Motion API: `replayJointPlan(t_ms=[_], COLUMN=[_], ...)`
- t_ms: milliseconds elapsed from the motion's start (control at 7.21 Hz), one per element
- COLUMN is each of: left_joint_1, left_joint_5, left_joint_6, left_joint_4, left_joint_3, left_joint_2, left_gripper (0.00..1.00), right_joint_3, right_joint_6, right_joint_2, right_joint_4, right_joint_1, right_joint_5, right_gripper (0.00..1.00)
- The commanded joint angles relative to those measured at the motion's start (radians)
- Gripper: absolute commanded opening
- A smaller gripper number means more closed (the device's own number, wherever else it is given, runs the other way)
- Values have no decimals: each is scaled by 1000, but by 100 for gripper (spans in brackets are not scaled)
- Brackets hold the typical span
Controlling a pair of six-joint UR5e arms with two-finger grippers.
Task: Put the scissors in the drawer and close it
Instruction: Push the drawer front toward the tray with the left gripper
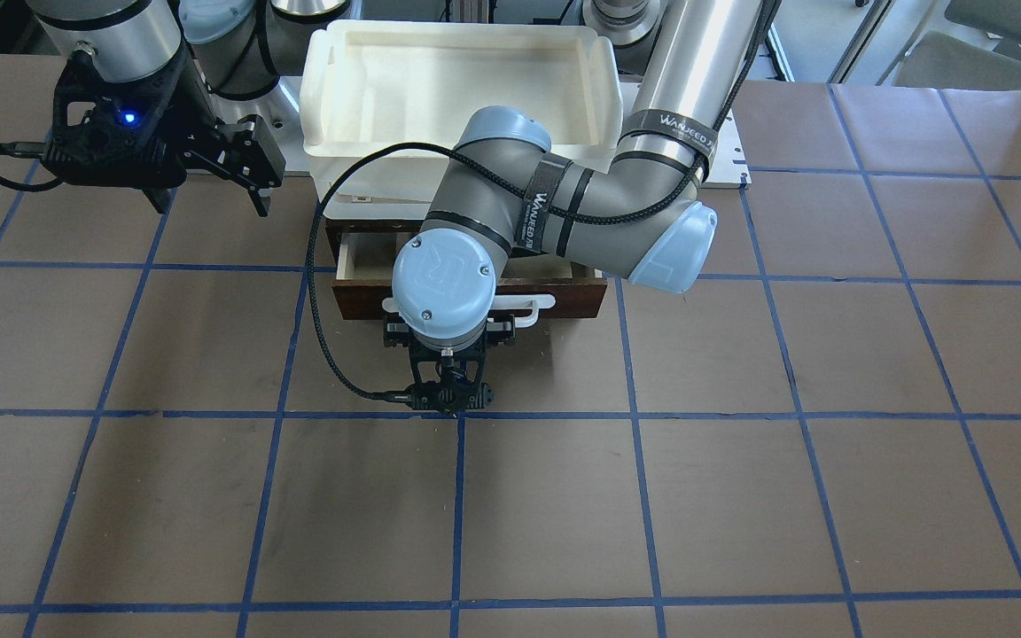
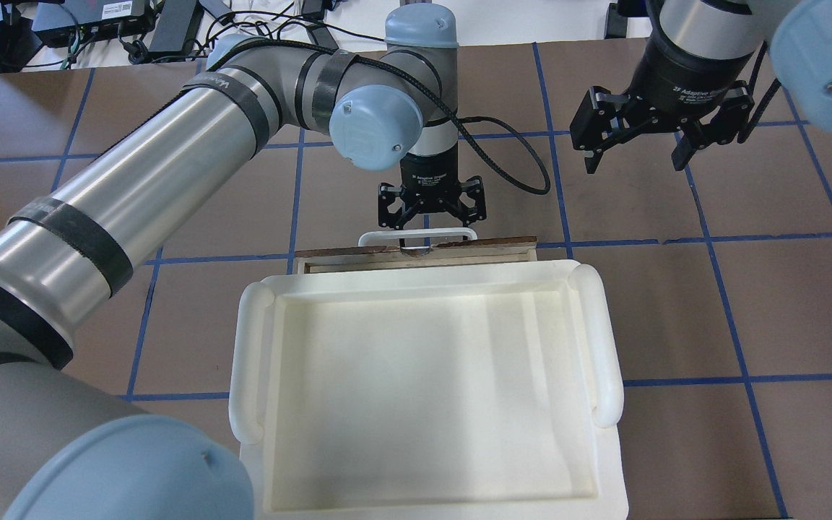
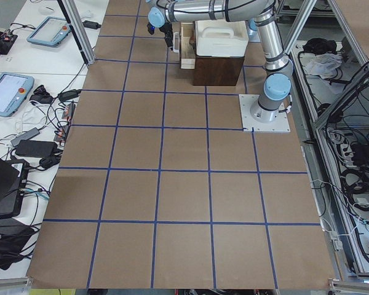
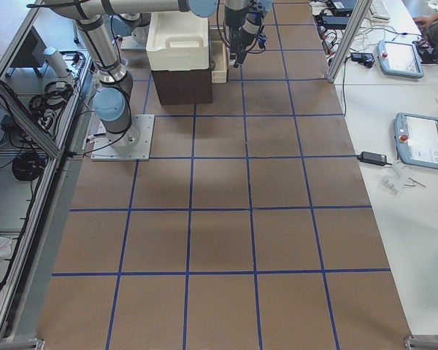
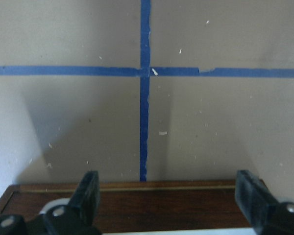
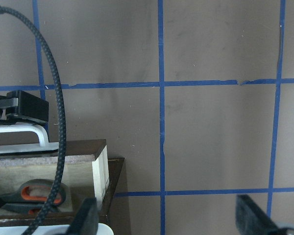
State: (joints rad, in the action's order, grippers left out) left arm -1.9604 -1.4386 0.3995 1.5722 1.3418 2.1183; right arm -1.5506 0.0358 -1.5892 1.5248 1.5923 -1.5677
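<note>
The drawer [image 1: 583,297] stands partly open under the white tray, its dark brown front toward the table's middle. Its chipped top edge shows in the overhead view [image 2: 492,245]. The scissors [image 6: 35,193] lie inside on the pale bottom near one end wall, seen only in the right wrist view. My left gripper [image 2: 430,230] points down at the white loop handle [image 2: 417,235], open, with fingers [image 5: 88,193] spread over the drawer front [image 5: 166,208]. My right gripper [image 2: 634,165] hangs open and empty above the table, off to the drawer's side.
The white plastic tray [image 2: 250,361] sits on top of the cabinet and hides most of the drawer from above. A black cable [image 1: 320,292] loops from the left wrist beside the drawer. Brown table with blue tape grid [image 1: 457,496] lies in front of the drawer.
</note>
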Motion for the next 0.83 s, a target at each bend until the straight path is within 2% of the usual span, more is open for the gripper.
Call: replayJointPlan(t_ms=[0, 416, 694], left_joint_1=[-3, -41, -43], left_joint_5=[-2, -6, -13], left_joint_6=[1, 5, 4], left_joint_4=[35, 147, 140], left_joint_3=[63, 80, 97], left_joint_2=[-52, -95, -100], left_gripper=[100, 100, 100], right_joint_3=[0, -9, -11], right_joint_6=[1, -1, -2], right_joint_2=[0, -3, -3], right_joint_4=[0, 0, 0], right_joint_1=[0, 0, 0], right_joint_5=[2, 2, 0], right_gripper=[100, 100, 100])
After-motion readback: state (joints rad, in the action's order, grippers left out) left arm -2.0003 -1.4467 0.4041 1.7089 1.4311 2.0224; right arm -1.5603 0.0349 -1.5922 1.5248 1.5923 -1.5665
